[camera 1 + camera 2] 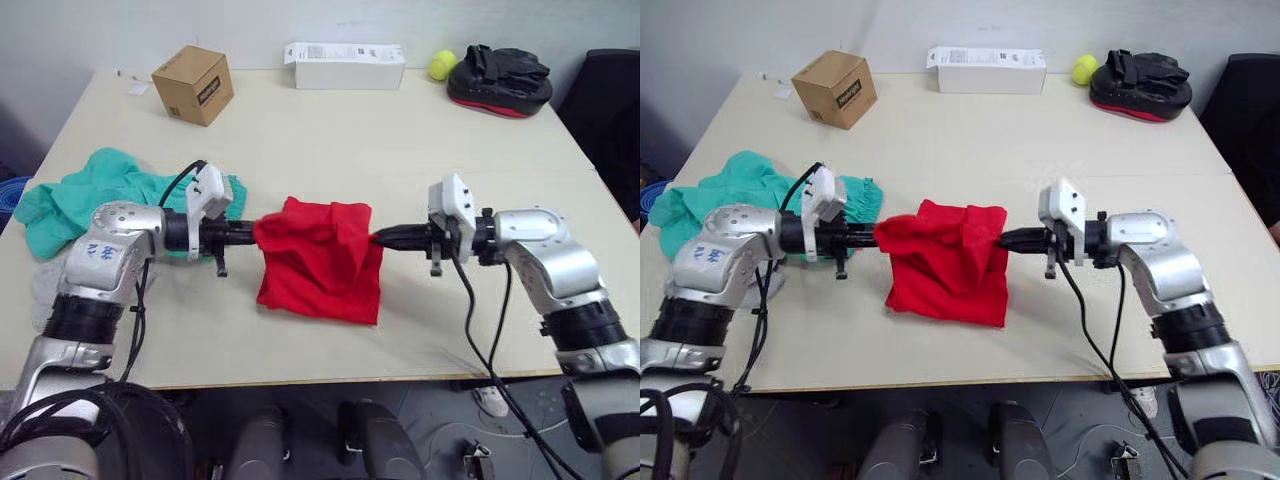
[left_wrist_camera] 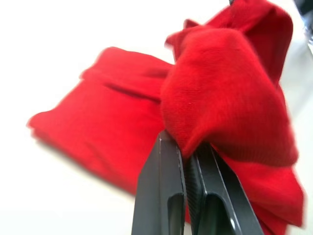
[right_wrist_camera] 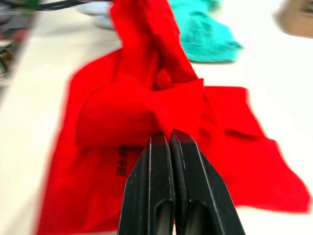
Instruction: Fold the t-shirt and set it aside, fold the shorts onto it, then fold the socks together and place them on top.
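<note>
Left gripper (image 1: 262, 233) pinches the shirt (image 1: 320, 262) at its 9 o'clock edge; right gripper (image 1: 378, 238) is clamped on its 3 o'clock edge. Shirt: bright red, bunched, partly folded, mid-table. Small dark print visible in the right wrist view, unreadable. Shorts (image 1: 70, 200) lie at 9 o'clock.

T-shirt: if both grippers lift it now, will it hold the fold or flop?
Probably flops: the t-shirt sags between the left gripper and right gripper and bunches at each pinch. It looks light, thin knit. Likely not slippery; both pinches hold small bunches.
</note>
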`<state>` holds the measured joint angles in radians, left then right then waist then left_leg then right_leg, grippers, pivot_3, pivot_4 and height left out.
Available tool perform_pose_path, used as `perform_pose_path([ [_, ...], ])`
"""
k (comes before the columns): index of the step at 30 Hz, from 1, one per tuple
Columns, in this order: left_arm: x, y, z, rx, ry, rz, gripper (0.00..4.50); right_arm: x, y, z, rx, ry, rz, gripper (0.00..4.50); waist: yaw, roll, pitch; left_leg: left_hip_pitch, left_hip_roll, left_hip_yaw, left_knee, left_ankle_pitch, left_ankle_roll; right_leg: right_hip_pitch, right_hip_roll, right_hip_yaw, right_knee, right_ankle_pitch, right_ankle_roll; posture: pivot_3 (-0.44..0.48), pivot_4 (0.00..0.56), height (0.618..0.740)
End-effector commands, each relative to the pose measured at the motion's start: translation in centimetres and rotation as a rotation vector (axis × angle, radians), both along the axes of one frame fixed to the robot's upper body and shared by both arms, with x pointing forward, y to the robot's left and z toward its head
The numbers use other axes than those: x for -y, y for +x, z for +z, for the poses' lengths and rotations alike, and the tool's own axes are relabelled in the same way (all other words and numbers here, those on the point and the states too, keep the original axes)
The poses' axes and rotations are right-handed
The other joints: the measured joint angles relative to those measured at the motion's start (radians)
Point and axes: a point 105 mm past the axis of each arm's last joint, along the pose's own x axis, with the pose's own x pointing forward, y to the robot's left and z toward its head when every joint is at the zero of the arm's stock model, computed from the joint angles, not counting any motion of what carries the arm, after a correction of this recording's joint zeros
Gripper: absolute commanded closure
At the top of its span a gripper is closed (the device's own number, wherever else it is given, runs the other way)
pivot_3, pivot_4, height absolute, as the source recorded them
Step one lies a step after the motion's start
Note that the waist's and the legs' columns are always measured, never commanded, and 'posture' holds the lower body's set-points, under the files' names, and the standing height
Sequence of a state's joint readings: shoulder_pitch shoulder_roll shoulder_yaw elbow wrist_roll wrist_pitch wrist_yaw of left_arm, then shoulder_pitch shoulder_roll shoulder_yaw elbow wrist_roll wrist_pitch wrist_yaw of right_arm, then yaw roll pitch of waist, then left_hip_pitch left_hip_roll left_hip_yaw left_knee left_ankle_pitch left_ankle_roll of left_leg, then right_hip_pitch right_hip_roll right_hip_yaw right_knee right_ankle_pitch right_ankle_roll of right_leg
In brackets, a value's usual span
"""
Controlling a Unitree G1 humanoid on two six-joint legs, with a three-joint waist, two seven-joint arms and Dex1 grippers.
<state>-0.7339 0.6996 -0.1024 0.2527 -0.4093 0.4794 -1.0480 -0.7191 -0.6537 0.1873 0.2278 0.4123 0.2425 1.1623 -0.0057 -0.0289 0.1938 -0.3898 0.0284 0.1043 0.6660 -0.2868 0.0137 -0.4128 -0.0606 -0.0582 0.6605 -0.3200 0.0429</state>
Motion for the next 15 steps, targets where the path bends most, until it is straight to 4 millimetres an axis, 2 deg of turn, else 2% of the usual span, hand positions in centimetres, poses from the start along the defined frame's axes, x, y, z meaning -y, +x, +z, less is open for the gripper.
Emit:
perform_pose_path([
  [1,0.0,2.0,1.2,0.020,-0.035,0.084,4.50,0.5,2.1,0.4,0.004,0.025,-0.090,4.47,0.000,0.000,0.000,0.000,0.000,0.000,0.000,0.000,0.000,0.000,0.000,0.000,0.000,0.000,0.000,0.000,0.150,0.740],
  [5,0.6,3.4,-0.1,-0.030,-0.036,0.132,4.50,0.5,3.5,-0.3,-0.059,0.053,-0.153,4.47,0.000,0.000,0.000,0.000,0.000,0.000,0.000,0.000,0.000,0.000,0.000,0.000,0.001,0.000,0.000,0.000,0.150,0.740],
  [8,0.6,4.6,-2.0,-0.082,0.001,0.192,4.50,0.5,4.4,-0.7,-0.093,0.068,-0.203,4.47,-0.002,0.000,0.000,-0.001,0.000,0.001,0.000,0.000,0.000,-0.001,0.000,0.000,0.001,0.000,0.000,0.000,0.150,0.740],
  [13,0.3,5.8,-3.5,-0.121,0.025,0.249,4.50,0.2,4.8,-1.4,-0.134,0.048,-0.218,4.47,-0.009,0.000,0.000,-0.001,0.000,0.001,0.000,0.000,0.000,-0.002,0.000,0.000,0.002,0.000,0.000,0.000,0.150,0.740],
  [15,0.3,5.9,-3.6,-0.129,0.021,0.247,4.01,0.3,5.1,-1.6,-0.134,0.024,-0.250,4.50,-0.011,0.000,0.000,-0.001,0.000,0.001,-0.001,0.000,-0.001,-0.002,0.000,0.000,0.002,0.000,0.000,0.000,0.150,0.740],
])
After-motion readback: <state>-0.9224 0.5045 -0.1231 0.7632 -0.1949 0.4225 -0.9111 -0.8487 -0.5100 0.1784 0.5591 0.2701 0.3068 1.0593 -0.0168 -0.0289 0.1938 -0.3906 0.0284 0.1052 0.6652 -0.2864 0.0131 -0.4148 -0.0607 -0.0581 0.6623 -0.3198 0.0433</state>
